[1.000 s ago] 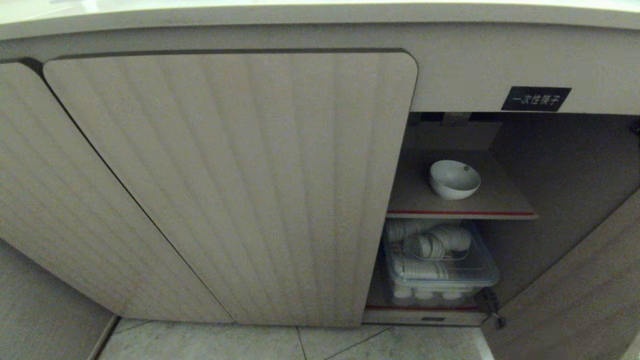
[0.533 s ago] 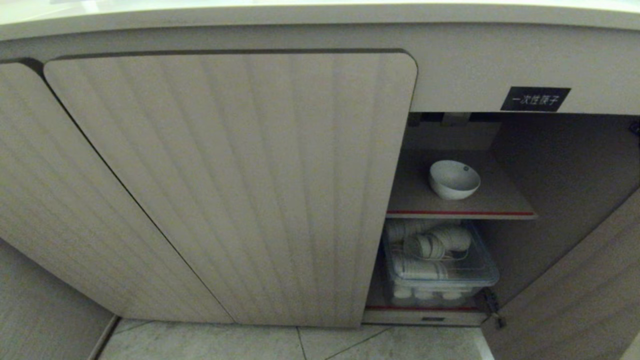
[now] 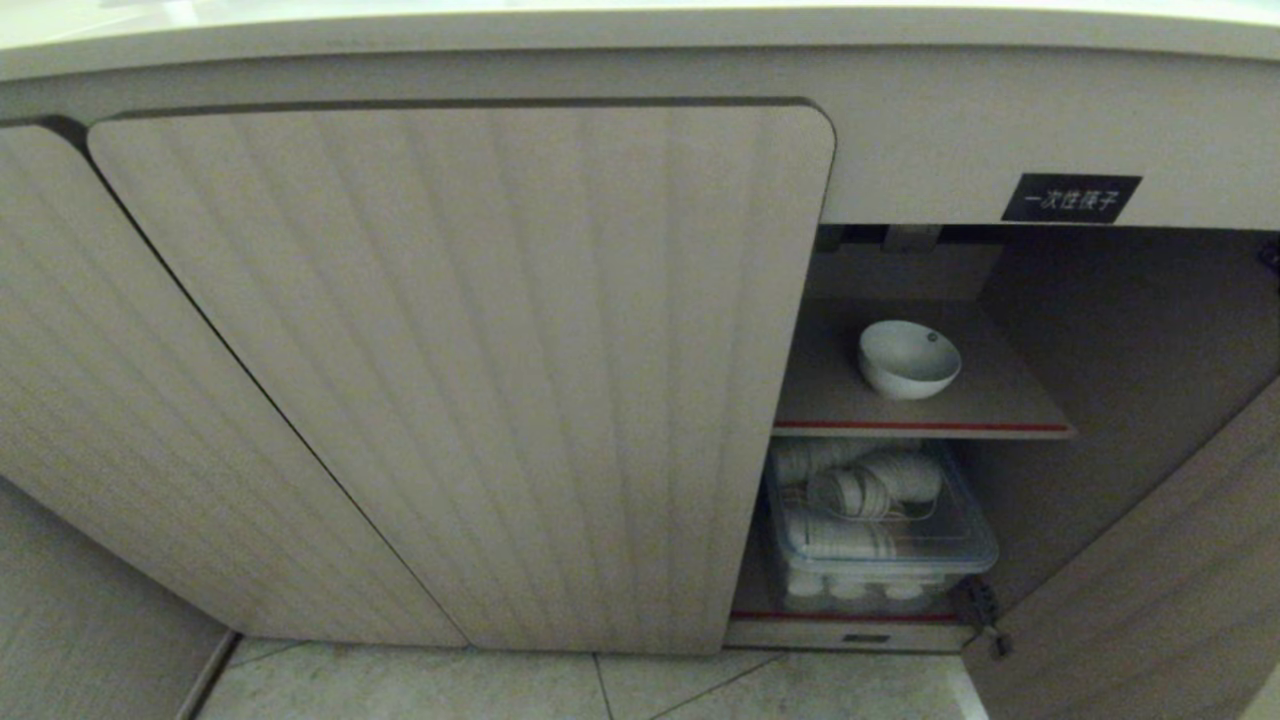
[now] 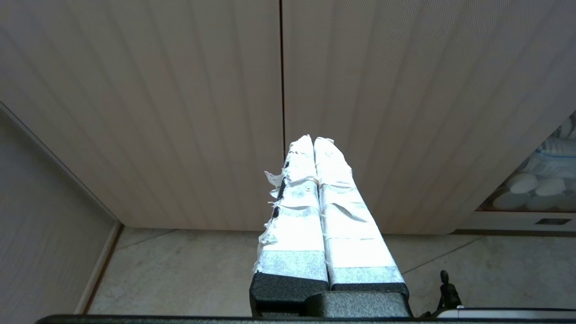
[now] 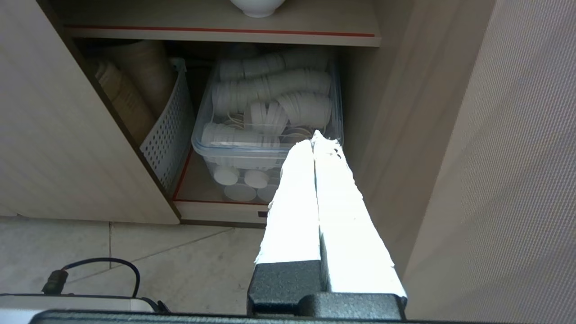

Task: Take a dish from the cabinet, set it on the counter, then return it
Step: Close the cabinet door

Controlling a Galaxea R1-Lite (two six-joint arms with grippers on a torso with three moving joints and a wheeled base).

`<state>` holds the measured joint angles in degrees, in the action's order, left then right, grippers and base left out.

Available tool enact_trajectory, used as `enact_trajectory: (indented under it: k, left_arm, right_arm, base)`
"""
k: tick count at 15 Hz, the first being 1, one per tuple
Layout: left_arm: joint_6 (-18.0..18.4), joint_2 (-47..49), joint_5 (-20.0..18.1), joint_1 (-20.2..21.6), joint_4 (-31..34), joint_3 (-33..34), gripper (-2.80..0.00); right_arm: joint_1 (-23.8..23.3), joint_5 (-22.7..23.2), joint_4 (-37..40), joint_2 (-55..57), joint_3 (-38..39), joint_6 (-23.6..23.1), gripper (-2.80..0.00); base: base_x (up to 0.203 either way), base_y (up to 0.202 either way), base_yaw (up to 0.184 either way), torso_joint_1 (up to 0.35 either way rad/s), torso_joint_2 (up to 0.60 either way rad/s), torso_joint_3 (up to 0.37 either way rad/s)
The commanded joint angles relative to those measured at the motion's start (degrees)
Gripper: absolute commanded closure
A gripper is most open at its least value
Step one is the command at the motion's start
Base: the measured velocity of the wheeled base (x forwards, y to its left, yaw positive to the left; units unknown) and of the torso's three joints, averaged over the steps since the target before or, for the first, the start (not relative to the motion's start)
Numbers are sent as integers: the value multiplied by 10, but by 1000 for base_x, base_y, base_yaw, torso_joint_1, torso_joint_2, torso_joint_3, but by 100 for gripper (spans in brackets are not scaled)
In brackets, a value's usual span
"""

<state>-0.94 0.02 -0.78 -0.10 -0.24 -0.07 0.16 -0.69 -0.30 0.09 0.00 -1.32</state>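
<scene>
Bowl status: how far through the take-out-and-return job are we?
Done, as far as shows: the cabinet door is open and the white bowl sits on the inner shelf. In hand: nothing; the right gripper and left gripper are shut and empty. Whether the counter trip happened cannot be told.

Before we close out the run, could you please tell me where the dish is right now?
In the head view, the dish sits on the cabinet's inner shelf on the right, above the clear bin of white cups.

The cabinet point(image 3: 460, 380) is light beige with vertical fluting. Inside it, the dish point(image 3: 908, 358) is plain white; the shelf point(image 3: 920, 426) edge below it carries a red stripe. Above, the label point(image 3: 1071, 198) is black with white characters.
</scene>
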Motion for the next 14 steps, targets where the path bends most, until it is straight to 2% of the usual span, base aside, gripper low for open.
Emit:
enact_trajectory:
  k: [1, 14]
  left_arm:
    - [0, 0, 0, 0, 0, 0, 0]
    - [0, 0, 0, 0, 0, 0, 0]
  right_arm:
    - [0, -1, 2, -1, 0, -7, 0]
    - [0, 0, 2, -1, 0, -1, 0]
  base:
    - [0, 0, 0, 0, 0, 0]
    - [0, 0, 0, 0, 0, 0]
